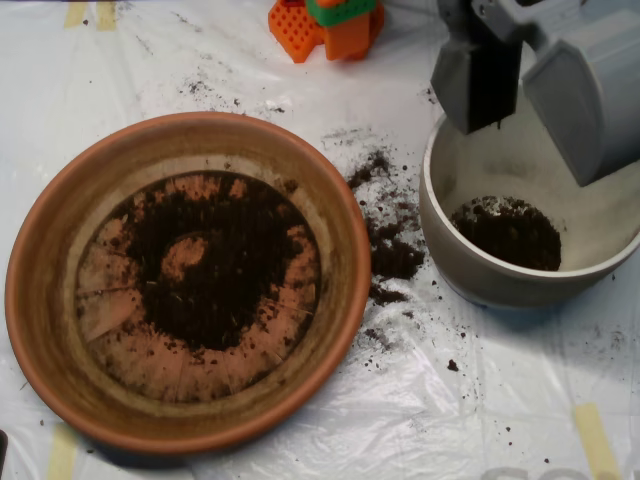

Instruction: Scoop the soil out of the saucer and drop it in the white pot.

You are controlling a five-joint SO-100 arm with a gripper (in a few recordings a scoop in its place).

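Overhead view: the grey clamshell scoop is seen at the upper right, poised above the far rim of the white pot, with its two shells parted wide, a dark inner face on the left shell and a pale outer face on the right. No load can be made out between the shells; a few dark crumbs appear to hang at the lower edge of the left shell. A small heap of soil is already lying on the floor of the pot, directly below and slightly nearer the camera than the scoop. The terracotta saucer is placed to the left of the pot, close beside it without clearly touching, and most of the remaining soil is spread as a thin dark patch over its flat base, bare in a small spot near the middle. Spilled soil is scattered on the white plastic sheet between the two vessels. The next scoop is judged to require a leftward and downward move.
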